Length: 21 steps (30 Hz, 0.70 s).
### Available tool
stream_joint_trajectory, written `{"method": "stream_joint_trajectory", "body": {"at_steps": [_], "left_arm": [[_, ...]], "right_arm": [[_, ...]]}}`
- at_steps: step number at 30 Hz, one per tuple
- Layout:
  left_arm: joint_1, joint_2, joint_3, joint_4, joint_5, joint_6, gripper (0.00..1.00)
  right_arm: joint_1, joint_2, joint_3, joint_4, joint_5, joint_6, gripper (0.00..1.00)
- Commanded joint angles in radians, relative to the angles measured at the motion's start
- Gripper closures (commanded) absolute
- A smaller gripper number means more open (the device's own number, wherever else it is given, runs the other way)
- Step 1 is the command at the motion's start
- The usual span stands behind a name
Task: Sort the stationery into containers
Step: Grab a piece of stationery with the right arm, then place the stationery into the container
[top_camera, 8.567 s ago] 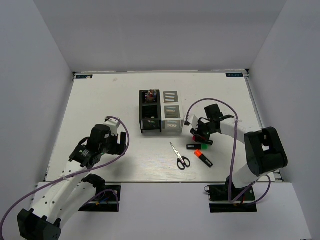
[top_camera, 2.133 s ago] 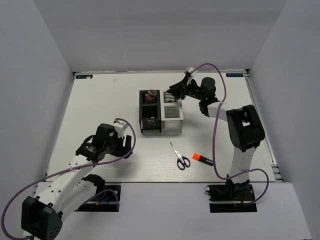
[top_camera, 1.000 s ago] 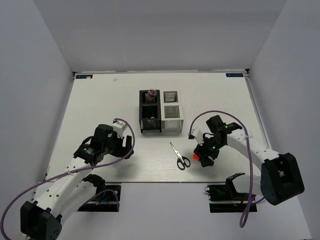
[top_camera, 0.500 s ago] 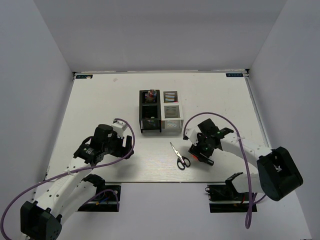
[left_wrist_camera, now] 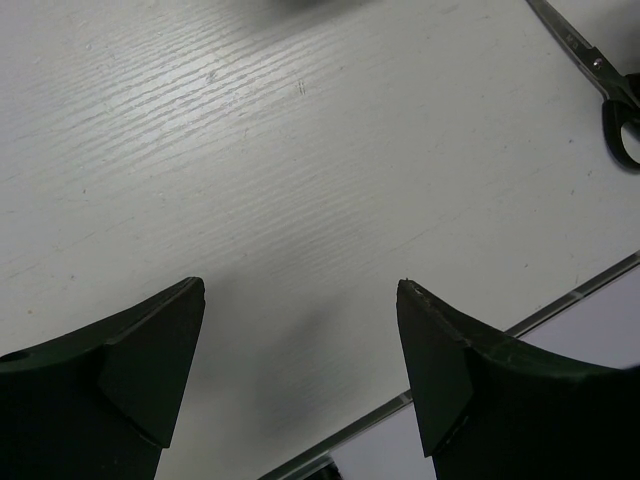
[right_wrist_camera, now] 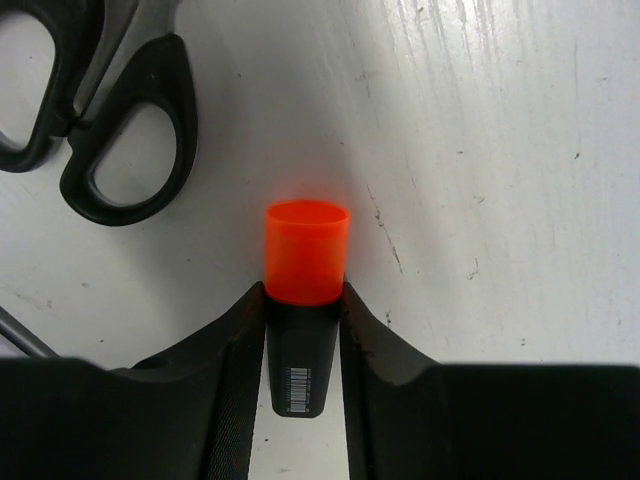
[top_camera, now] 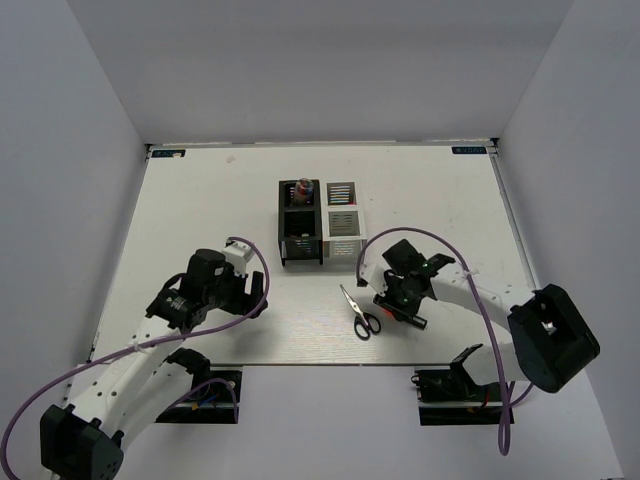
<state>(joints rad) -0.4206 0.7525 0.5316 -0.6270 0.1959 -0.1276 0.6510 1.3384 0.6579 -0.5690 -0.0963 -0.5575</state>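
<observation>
The orange-capped black marker (right_wrist_camera: 307,262) lies on the table between my right gripper's fingers (right_wrist_camera: 303,295), which press on its black body. In the top view that gripper (top_camera: 398,304) hides most of the marker. The black-handled scissors (top_camera: 360,312) lie closed just to its left, and their handles show in the right wrist view (right_wrist_camera: 115,130). The black organiser (top_camera: 301,250) and the white organiser (top_camera: 343,252) stand side by side at mid table. My left gripper (top_camera: 246,291) is open and empty over bare table (left_wrist_camera: 300,300).
The black organiser's back compartment holds a pinkish item (top_camera: 303,187). The scissors' blades reach the top right corner of the left wrist view (left_wrist_camera: 590,65). The table's front edge (left_wrist_camera: 480,350) runs just below the left fingers. Grey walls enclose the table.
My right arm has come back from the white organiser to the front of the table and closed round the orange marker. Two other markers seen earlier are gone from the table. The left arm barely moved.
</observation>
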Motion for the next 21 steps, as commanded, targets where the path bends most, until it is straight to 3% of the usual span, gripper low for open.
{"method": "stream_joint_trajectory", "body": {"at_steps": [1, 5, 10, 14, 17, 18, 19, 21], "left_arm": [[0.002, -0.021, 0.007, 0.003, 0.017, 0.006, 0.12], [0.003, -0.018, 0.005, 0.006, 0.020, 0.008, 0.12], [0.003, -0.001, 0.007, 0.003, 0.023, 0.009, 0.12], [0.003, 0.010, 0.005, 0.006, 0.036, 0.013, 0.12], [0.003, 0.013, 0.004, 0.016, 0.030, 0.013, 0.12], [0.005, 0.011, 0.004, 0.007, 0.030, 0.011, 0.12], [0.003, 0.010, -0.001, 0.012, 0.028, 0.011, 0.12], [0.003, 0.010, -0.002, 0.012, 0.025, 0.010, 0.12]], "right_arm": [[0.007, 0.062, -0.034, -0.034, -0.014, -0.022, 1.00], [0.007, -0.025, 0.026, -0.095, -0.048, -0.033, 1.00], [0.001, -0.166, 0.280, -0.083, -0.063, -0.038, 1.00], [0.001, -0.090, 0.503, -0.019, -0.017, 0.005, 1.00], [-0.004, -0.003, 0.603, 0.163, 0.001, 0.040, 1.00], [-0.002, 0.007, 0.594, 0.211, 0.015, 0.065, 1.00], [0.001, 0.016, 0.583, 0.412, 0.020, 0.076, 1.00], [-0.001, 0.071, 0.554, 0.522, 0.055, 0.117, 1.00]]}}
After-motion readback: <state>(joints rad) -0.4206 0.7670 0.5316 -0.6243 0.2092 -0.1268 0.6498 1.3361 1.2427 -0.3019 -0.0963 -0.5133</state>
